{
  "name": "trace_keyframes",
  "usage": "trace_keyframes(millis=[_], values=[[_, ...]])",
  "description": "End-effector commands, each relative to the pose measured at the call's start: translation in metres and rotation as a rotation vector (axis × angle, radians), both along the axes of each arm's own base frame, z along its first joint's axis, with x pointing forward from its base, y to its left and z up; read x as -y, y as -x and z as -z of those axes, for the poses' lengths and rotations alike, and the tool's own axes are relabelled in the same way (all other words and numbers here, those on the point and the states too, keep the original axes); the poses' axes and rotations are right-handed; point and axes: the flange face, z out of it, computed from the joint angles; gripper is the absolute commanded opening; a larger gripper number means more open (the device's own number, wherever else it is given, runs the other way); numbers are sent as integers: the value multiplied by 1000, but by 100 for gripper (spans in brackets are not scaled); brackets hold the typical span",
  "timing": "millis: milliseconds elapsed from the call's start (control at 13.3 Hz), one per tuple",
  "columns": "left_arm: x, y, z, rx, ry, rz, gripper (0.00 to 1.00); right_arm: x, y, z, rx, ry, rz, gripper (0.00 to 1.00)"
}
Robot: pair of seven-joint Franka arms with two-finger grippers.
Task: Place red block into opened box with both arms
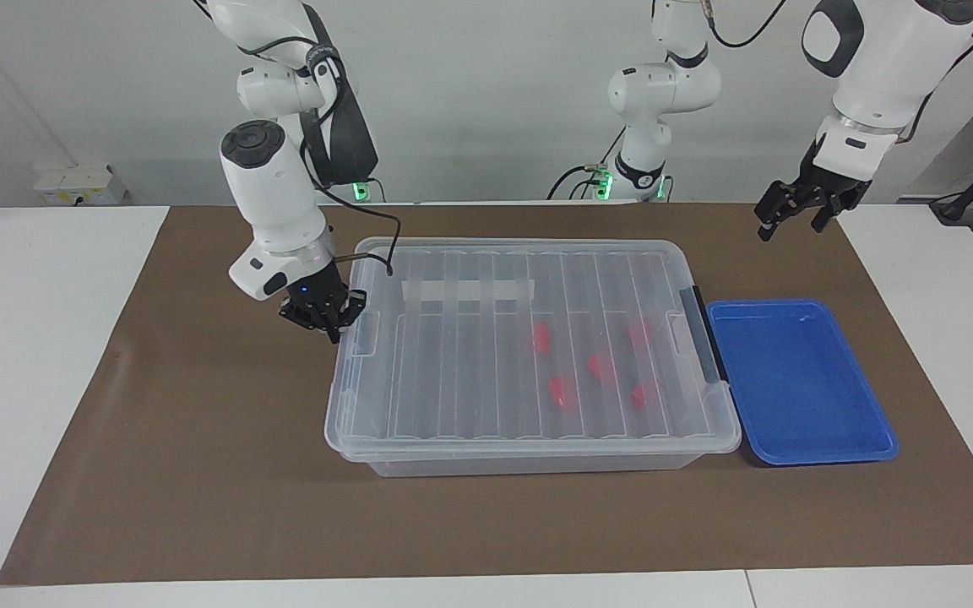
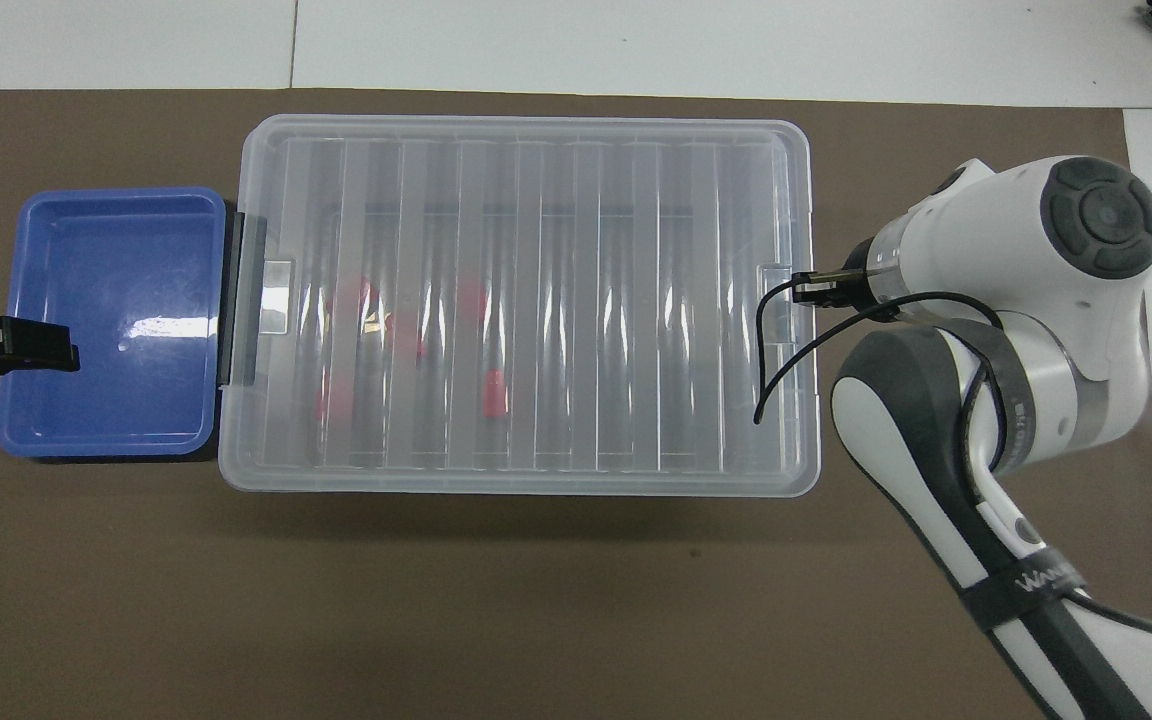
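Note:
The box is a large clear bin on the brown mat, covered by its ribbed clear lid. Several red blocks lie inside, seen through the lid, toward the left arm's end. In the overhead view they show blurred under the lid, one red block plainer than the rest. My right gripper is at the lid's tab on the right arm's end, also seen as right gripper. My left gripper hangs open in the air by the blue tray, holding nothing.
A shallow blue tray sits against the box at the left arm's end, beside the black latch bar. A strip of white light is on the lid. The right arm's loose black cable hangs over the lid.

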Motion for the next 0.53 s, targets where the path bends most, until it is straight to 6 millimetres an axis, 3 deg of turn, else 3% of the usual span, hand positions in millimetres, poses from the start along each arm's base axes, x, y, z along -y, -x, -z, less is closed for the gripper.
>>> trace_keyframes(millis=[0, 151, 301, 452], values=[[-3, 8, 0, 18, 13, -6, 100, 32, 10, -23, -15, -25, 83, 80], [-1, 8, 0, 17, 13, -2, 100, 57, 19, -41, -33, -21, 125, 88], [-3, 8, 0, 17, 11, -5, 100, 95, 25, -67, -15, -16, 192, 97], [-2, 8, 0, 17, 13, -4, 100, 103, 30, -97, -45, 19, 196, 97]])
